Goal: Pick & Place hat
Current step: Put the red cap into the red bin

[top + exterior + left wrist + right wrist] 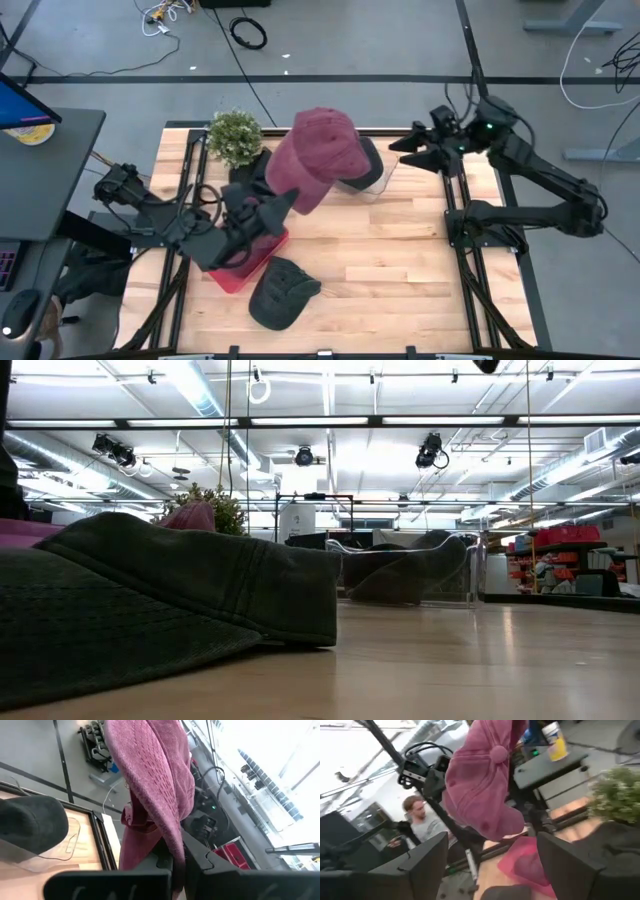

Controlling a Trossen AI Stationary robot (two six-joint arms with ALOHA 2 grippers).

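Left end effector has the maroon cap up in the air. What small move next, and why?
Probably carry it a little farther toward the clear plastic bin. The left end effector is shut on the maroon fabric cap, which hangs beside the bin's dark cap, not yet over the opening. The right end effector is open and moving in toward the maroon cap.

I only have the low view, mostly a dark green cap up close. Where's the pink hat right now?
Observer: The left hand holds the pink hat lifted over the table's far side.
Operator: Is anything in the clear bin?
Observer: Yes, a dark hat lies in the clear bin, beside the pink one in the high view.
Operator: And the right arm?
Observer: The right hand is open and moving toward the pink hat.
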